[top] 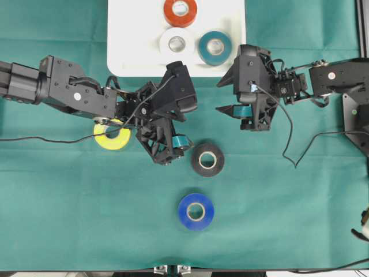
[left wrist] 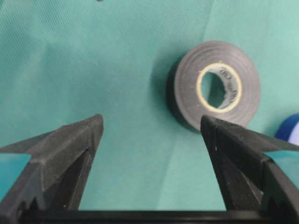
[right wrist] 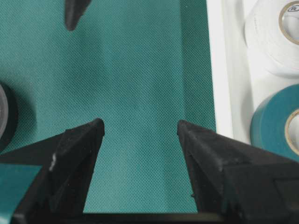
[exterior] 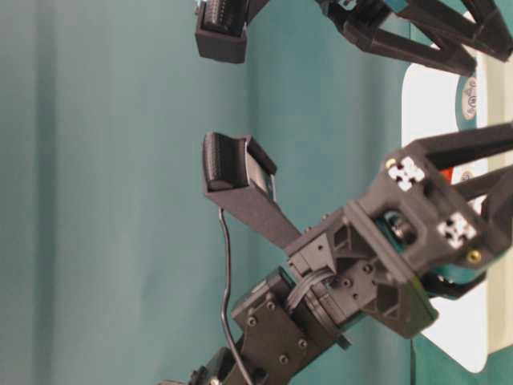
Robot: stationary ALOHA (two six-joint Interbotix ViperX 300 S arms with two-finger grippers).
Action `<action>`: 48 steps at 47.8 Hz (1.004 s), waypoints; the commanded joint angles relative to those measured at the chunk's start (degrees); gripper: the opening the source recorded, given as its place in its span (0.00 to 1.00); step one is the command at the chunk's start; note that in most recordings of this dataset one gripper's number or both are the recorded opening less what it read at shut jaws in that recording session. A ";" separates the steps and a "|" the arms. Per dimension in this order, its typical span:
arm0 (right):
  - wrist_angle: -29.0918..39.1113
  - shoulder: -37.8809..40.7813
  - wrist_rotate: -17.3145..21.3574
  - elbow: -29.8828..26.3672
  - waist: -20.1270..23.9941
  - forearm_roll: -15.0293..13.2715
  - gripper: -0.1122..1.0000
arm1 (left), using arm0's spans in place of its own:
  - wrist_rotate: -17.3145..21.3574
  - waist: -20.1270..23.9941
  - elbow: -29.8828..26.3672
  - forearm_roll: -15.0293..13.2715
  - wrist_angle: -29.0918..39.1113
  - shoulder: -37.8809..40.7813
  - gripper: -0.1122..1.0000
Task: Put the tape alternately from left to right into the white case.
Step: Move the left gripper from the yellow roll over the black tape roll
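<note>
Green cloth covers the whole table, and on it, at far left in the overhead view, we see the yellow roll lying flat, its hole facing up, partly hidden under the left arm. Just right of it the left gripper hangs over the cloth with its jaws spread wide and nothing between them; in its wrist view the black roll lies just beyond the fingertips, flat, hole up. In the overhead view that black roll sits just beside the gripper's tip, and the blue roll lies flat nearer the front edge, apart from it.

At the top, the white case runs its long axis across the view, left to right. Inside it we find the orange-red roll at the far rim, the white roll below it, and the teal roll just right of the white one, all flat with holes up.

Further right, the right gripper hangs beside the case's near right corner, jaws spread, empty.
</note>
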 commanded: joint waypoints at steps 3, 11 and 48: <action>-0.09 -1.23 0.09 -0.35 0.18 0.00 0.74 | -2.99 -1.41 -2.90 -0.09 0.26 -0.88 0.83; -0.18 -1.23 0.00 0.26 0.18 -0.09 0.74 | -5.01 -2.90 -5.98 -0.09 1.67 0.53 0.83; -0.44 -1.23 0.00 1.05 0.18 -0.09 0.74 | -7.65 -1.32 -16.00 0.18 12.66 9.76 0.83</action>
